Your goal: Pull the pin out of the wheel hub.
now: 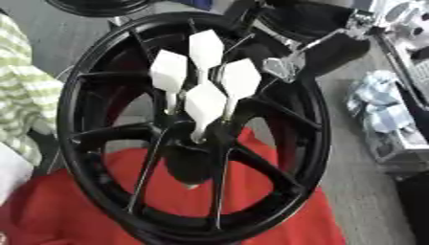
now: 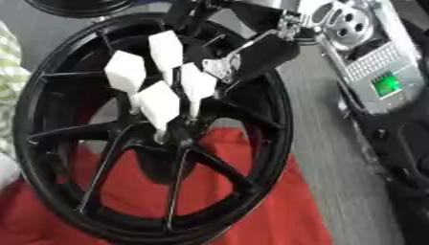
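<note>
A black spoked wheel (image 1: 100, 143) lies flat on a red cloth (image 1: 67, 206). Several white pins with thick cube-shaped heads stick out of its hub (image 1: 194, 143); the lowest one (image 1: 204, 103) sits in the middle and the right one (image 1: 241, 79) is nearest my hand. My right hand (image 1: 314, 45) reaches in from the upper right over the rim. One straight finger with a silver tip (image 1: 281, 67) ends just right of the right pin's head; I cannot tell whether it touches. Nothing is held. My left hand shows in no view.
A second black wheel (image 1: 92, 5) lies at the top left. The silver part with a green light on the right is part of my right arm. A blue-white bundle (image 1: 381, 110) lies on the grey floor. Green-striped fabric (image 1: 16, 86) hangs at the left edge.
</note>
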Robot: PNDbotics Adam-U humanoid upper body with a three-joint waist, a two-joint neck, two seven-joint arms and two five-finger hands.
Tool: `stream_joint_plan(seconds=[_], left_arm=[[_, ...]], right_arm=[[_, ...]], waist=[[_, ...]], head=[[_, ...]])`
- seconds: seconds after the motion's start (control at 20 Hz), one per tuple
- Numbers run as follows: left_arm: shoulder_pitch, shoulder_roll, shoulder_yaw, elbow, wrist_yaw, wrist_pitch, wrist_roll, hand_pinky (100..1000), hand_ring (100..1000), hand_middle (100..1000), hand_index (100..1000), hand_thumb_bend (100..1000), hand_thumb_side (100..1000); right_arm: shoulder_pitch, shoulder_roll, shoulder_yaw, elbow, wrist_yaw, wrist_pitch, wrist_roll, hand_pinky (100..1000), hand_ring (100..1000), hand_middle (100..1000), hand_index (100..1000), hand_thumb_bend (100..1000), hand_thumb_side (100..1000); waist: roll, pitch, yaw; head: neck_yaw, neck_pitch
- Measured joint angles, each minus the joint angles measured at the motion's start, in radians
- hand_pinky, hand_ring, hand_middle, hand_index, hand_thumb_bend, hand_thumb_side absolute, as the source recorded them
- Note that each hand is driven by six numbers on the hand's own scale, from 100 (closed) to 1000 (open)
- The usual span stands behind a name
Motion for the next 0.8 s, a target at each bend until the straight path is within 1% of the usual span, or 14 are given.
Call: stream_joint_plan(seconds=[0.25, 0.45, 0.65, 0.8], left_arm=[[0.000, 0.000, 0.000, 0.000, -0.002, 0.005, 0.000, 635, 750, 699, 757, 100, 805], [0.000, 0.000, 0.000, 0.000, -0.003, 0.009, 0.000, 635, 748, 699, 757, 100, 807], [0.002, 0.000, 0.000, 0.000, -0.003, 0.013, 0.003, 635, 747, 698, 757, 100, 808], [0.005, 0.000, 0.000, 0.000, -0.002, 0.013, 0.003, 635, 747, 698, 756, 100, 807]], right_arm=[[-0.001, 0.018, 0.018, 0.003, 0.035, -0.014, 0.014, 867, 756, 769, 845, 100, 209], [-0.001, 0.027, 0.029, 0.004, 0.052, -0.018, 0.036, 877, 801, 801, 864, 100, 217], [-0.001, 0.028, 0.028, -0.008, 0.076, -0.023, 0.067, 875, 807, 799, 867, 100, 226], [0.000, 0.028, 0.026, -0.024, 0.113, -0.027, 0.088, 867, 793, 792, 864, 100, 241]], waist=[[-0.001, 0.001, 0.000], [-0.004, 0.001, -0.006], [-0.006, 0.000, -0.011], [-0.007, 0.000, -0.011]], head=[[0.011, 0.000], [0.013, 0.000], [0.014, 0.000], [0.014, 0.000]])
